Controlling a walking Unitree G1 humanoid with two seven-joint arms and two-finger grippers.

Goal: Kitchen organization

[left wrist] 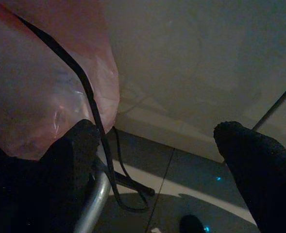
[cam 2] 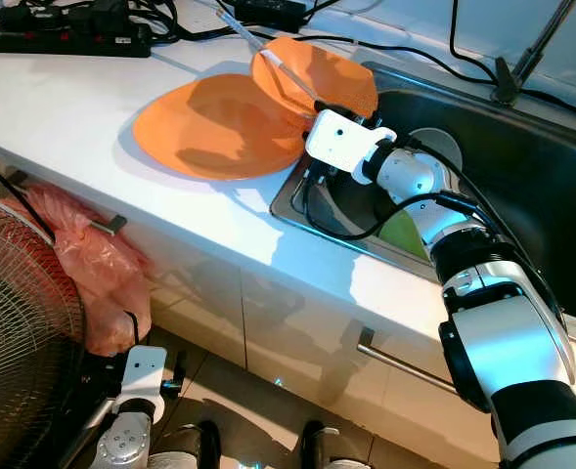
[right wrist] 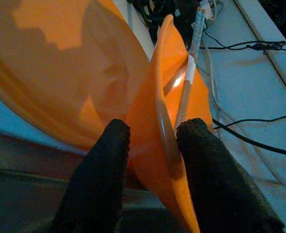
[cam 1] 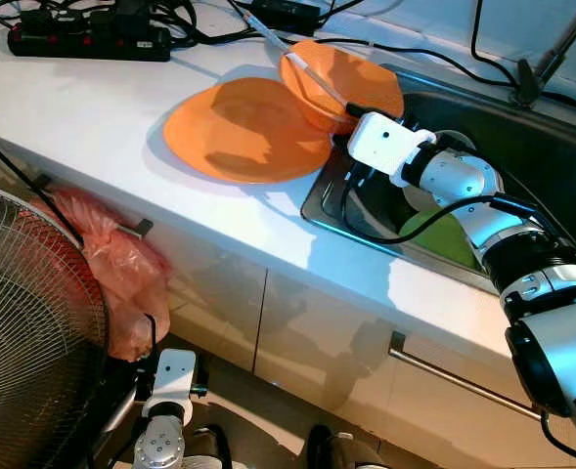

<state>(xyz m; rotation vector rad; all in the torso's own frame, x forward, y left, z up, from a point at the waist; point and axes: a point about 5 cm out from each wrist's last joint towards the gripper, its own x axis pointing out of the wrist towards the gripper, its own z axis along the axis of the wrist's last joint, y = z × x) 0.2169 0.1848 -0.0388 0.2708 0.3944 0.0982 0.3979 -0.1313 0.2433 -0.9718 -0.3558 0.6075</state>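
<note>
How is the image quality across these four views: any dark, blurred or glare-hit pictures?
Left and right eye views: sharp and evenly lit, with soft shadows on the orange plate and a bluish sheen on the sink rim. Left wrist view: dim and murky, left gripper fingers soft against the pink bag. Right wrist view: right gripper on the orange bowl, foreground fingers slightly blurred, bright highlight inside.

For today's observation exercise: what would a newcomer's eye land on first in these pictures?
Two bright orange dishes on the white counter: an orange plate lying flat and an orange bowl tilted at the sink edge, its rim between the right gripper's open fingers. Next, the pink plastic bag hanging on the cabinet front beside a wire fan.
</note>
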